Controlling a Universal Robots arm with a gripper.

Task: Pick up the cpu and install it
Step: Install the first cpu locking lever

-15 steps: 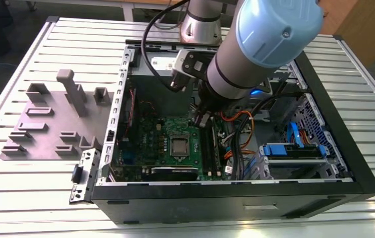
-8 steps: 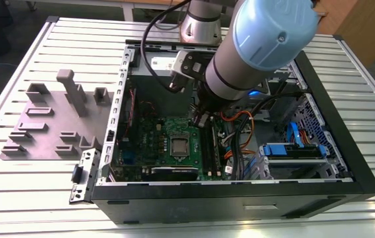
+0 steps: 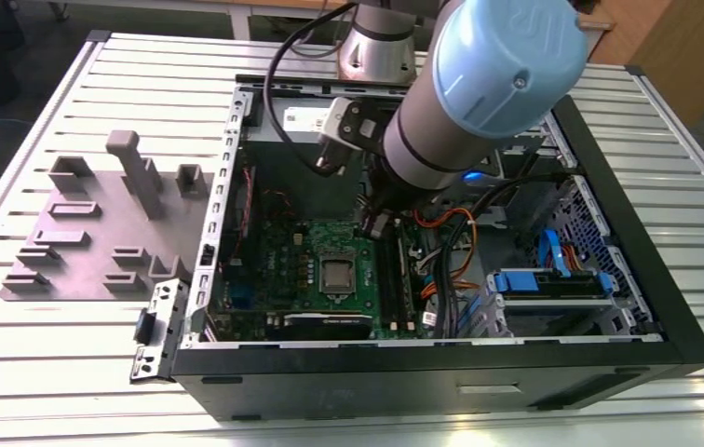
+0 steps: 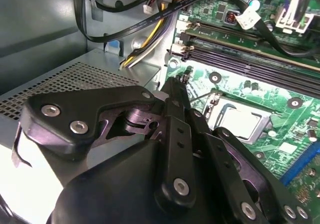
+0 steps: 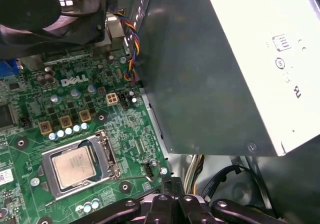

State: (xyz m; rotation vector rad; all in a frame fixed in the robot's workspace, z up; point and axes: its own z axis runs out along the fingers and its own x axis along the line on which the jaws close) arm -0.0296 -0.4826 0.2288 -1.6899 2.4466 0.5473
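The cpu (image 5: 74, 165) is a pale silver square lying flat inside the metal socket frame (image 5: 107, 156) on the green motherboard (image 5: 125, 129). It also shows in the second wrist view as the cpu (image 4: 240, 121) and in the exterior view as the cpu (image 3: 336, 272). My gripper (image 3: 377, 226) hangs inside the open computer case, a little above the board and beside the socket. Its black fingers (image 4: 175, 96) stand together with nothing between them. In the first wrist view the gripper (image 5: 167, 183) is just off the socket's corner.
The black computer case (image 3: 452, 372) lies open on a slatted metal table (image 3: 54, 372). A grey power supply (image 5: 210, 69), cable bundles (image 4: 150, 14) and memory slots (image 4: 260, 64) crowd the board. A grey fixture (image 3: 91, 233) with upright blocks stands at the exterior view's left.
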